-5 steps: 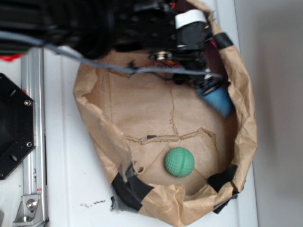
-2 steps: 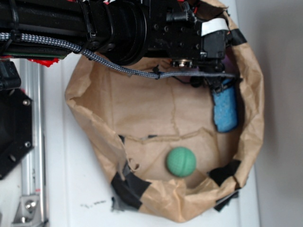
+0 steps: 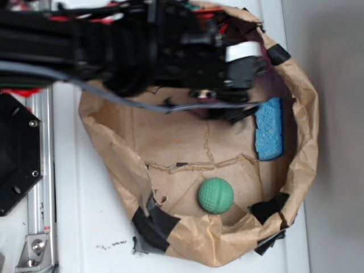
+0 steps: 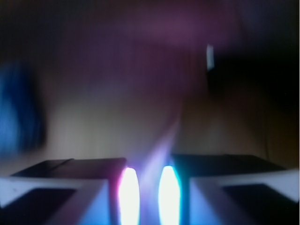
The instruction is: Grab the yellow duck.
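I could not find the yellow duck in either view; if it was in the brown paper bag (image 3: 114, 148), the arm (image 3: 114, 45) across the top of the bag was hiding it. So I judged the grab not yet made, with locating the duck left to do. In the blurred wrist view my gripper (image 4: 147, 197) showed its fingers (image 4: 61, 185) nearly together, only a thin lit gap between them and nothing in it. The blue sponge (image 3: 269, 129) lay against the bag's right wall, just beside the gripper. The green dimpled ball (image 3: 216, 195) sat well apart, near the lower fold.
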Controlling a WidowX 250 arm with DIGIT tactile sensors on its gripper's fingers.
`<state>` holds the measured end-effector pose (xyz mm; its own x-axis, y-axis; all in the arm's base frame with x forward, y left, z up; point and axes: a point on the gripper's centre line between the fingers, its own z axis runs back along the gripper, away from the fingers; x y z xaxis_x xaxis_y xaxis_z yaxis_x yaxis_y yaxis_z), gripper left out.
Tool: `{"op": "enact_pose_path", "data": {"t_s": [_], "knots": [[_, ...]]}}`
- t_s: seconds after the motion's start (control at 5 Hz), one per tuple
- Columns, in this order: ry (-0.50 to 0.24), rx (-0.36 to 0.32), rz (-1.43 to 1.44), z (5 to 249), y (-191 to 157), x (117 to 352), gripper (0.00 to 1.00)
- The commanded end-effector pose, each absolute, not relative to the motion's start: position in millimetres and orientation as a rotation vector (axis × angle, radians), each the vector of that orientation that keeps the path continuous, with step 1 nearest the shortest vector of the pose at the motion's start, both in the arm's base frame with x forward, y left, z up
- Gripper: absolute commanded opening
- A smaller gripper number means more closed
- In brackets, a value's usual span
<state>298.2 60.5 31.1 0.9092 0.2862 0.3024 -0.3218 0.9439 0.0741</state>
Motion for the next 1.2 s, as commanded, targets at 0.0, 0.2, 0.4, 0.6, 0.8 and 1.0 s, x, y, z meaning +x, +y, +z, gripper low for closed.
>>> {"op": "enact_pose_path", "data": {"t_s": [0.0,0.2,0.4,0.6,0.8,1.0], "knots": [[-0.384,0.102,0.357,79.1,72.2,277.9,1.00],[-0.332,0.139,0.339,68.5,70.5,268.1,1.00],[-0.295,0.134,0.339,61.2,70.8,256.6,1.00],[-0.269,0.167,0.303,51.2,69.1,249.3,1.00],[-0.214,0.151,0.287,37.9,64.4,242.3,1.00],[-0.199,0.068,0.266,33.0,53.9,238.7,1.00]]}}
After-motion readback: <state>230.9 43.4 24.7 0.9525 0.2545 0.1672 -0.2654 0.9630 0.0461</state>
